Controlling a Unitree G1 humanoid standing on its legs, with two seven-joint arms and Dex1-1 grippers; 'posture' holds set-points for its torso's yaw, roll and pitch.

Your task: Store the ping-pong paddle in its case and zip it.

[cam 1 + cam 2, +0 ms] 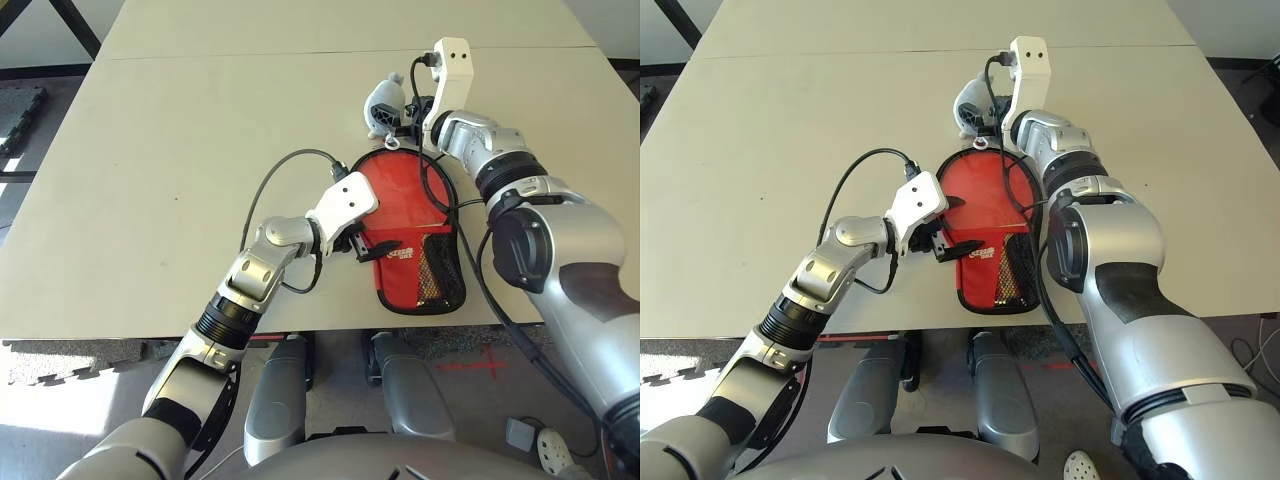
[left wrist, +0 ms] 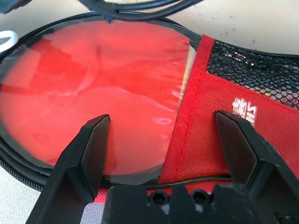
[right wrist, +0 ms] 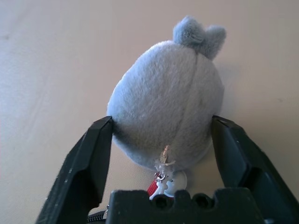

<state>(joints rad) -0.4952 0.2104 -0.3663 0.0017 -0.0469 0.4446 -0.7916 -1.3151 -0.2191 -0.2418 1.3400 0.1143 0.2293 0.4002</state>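
Note:
The red case point(image 1: 405, 262) lies flat near the table's front edge, with its black mesh pocket point(image 1: 440, 268) and white logo point(image 2: 245, 108) facing up. A glossy red round face point(image 2: 93, 84) shows inside the black piping; I cannot tell if it is the paddle's rubber. No wooden handle is visible. My left gripper point(image 1: 365, 248) hovers open over the case's left side, at its neck. My right gripper point(image 1: 400, 127) is at the case's far end, open, with its fingers on either side of a grey plush charm point(image 3: 166, 107) that hangs from the zipper pull point(image 3: 163, 184).
A black cable point(image 1: 275, 180) loops from my left wrist over the table to the left of the case. Another cable point(image 1: 440, 195) from the right arm crosses the case's right edge. The table's front edge point(image 1: 150, 335) runs just below the case.

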